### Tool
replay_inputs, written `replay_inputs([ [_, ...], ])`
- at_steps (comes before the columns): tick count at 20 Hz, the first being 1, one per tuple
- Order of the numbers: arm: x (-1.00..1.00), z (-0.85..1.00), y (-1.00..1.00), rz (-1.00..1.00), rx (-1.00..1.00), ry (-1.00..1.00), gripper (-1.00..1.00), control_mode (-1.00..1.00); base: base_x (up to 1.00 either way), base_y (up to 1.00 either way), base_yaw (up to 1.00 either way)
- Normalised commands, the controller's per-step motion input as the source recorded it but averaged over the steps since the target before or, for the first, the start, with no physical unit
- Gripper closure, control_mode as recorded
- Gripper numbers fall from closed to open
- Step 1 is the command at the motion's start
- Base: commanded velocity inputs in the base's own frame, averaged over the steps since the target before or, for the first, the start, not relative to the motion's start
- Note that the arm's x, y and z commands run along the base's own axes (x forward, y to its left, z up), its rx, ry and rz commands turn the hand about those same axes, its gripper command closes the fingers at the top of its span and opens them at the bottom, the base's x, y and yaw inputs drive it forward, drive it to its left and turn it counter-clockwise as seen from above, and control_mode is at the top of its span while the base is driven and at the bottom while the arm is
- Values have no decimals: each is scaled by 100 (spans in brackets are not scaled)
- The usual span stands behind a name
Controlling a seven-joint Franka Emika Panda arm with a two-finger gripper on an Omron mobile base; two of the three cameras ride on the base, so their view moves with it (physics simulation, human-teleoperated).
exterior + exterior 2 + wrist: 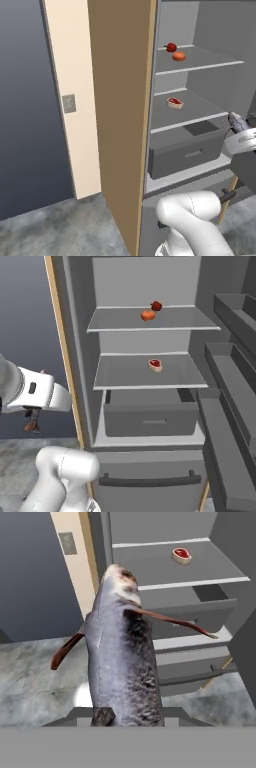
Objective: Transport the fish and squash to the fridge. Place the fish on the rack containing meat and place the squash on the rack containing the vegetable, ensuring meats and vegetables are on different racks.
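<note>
One pincer (117,719) grips fish (122,662), facing fridge (200,587).

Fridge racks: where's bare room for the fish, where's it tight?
Middle rack: bare left and front of the small red, white-rimmed steak. Upper rack: bare both sides of the orange squash and dark red tomato, which crowd its back centre. The gripper holds the grey fish.

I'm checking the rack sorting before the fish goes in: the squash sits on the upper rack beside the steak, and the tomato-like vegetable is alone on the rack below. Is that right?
Not quite. The squash is on the upper rack, but beside the vegetable, not the steak. The meat lies alone on the rack below, as the right base view shows.
</note>
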Motion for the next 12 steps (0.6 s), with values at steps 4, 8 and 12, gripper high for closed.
replay_inputs([
  [4,0,0,0,0,0,0,100,100,-6,-15,-19],
  [8,0,0,0,0,0,0,100,100,-2,-14,-19],
  [12,0,0,0,0,0,0,100,100,-35,-37,-5],
])
